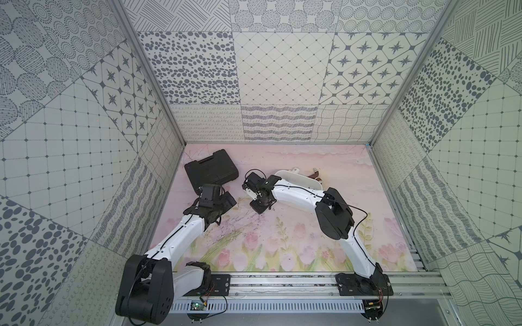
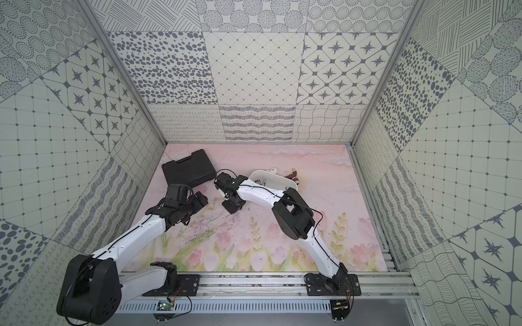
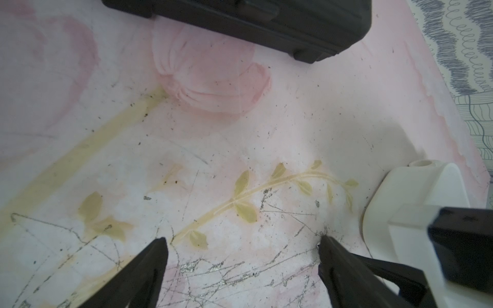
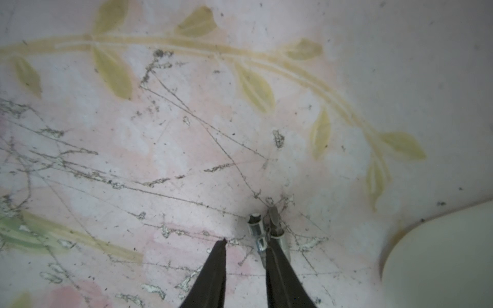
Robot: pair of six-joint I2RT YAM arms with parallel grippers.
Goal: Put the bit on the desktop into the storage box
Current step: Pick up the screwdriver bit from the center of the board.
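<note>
The right jaws stood narrowly apart, straddling a silver bit [image 4: 257, 231] on the scratched table [image 4: 160, 128], seemingly to pinch it; the storage box [image 4: 440, 261] lay just beside. The left jaws gaped wide, empty.

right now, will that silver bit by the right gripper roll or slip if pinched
The bit looks like shiny, rounded metal, so it is probably stiff, slick and apt to roll. It lies flat on the desktop, tiny beside the right gripper, so it may skid away.
</note>
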